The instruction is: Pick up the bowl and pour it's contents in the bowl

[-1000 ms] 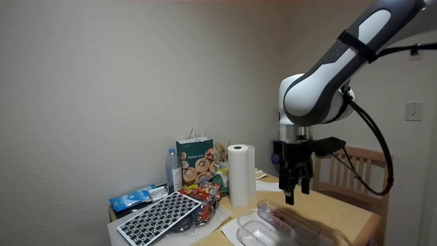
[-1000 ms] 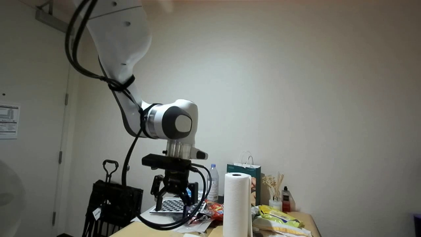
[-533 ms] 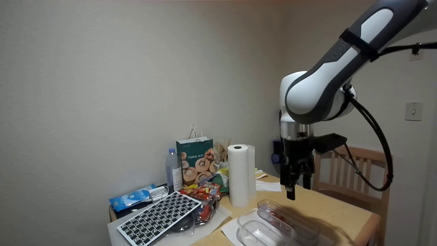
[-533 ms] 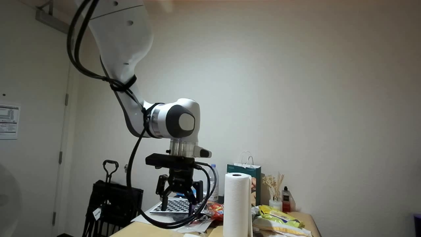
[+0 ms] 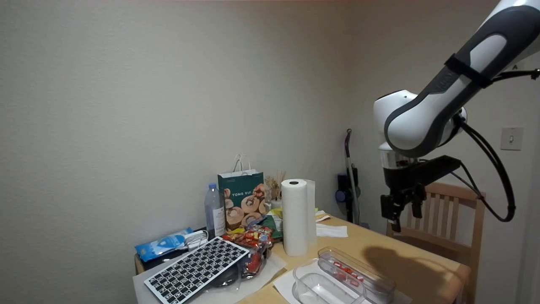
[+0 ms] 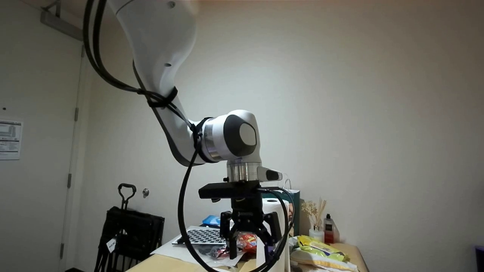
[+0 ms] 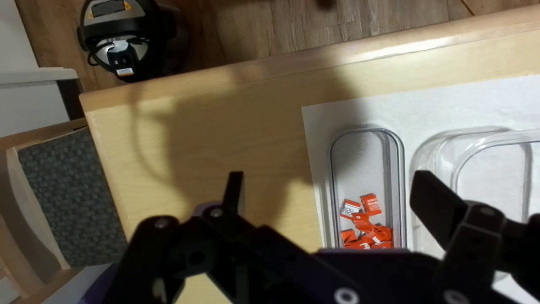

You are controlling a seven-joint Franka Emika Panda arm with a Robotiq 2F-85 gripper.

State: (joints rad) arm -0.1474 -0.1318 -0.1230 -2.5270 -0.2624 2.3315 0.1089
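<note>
A narrow clear container (image 7: 399,169) holds several red packets (image 7: 366,223). It also shows in an exterior view (image 5: 379,287), with its red packets (image 5: 348,270). A wider clear container (image 7: 491,177) sits beside it on white paper and looks empty; it also shows in an exterior view (image 5: 325,291). My gripper (image 7: 329,173) is open and empty, high above the table. In the wrist view its fingers stand on either side of the narrow container, whose near end is hidden behind the gripper body. The gripper also shows in both exterior views (image 5: 406,220) (image 6: 251,254).
A paper towel roll (image 5: 294,219) stands behind the containers. A checkered board (image 5: 197,270), snack bags (image 5: 253,240), a bottle (image 5: 215,211) and a green paper bag (image 5: 241,198) are on the table's far side. A wooden chair (image 5: 453,207) stands at the table's end.
The arm and open gripper have moved to the right in both exterior views. In an exterior view the gripper is also higher, and the red packets now show more clearly. The containers have not moved.
</note>
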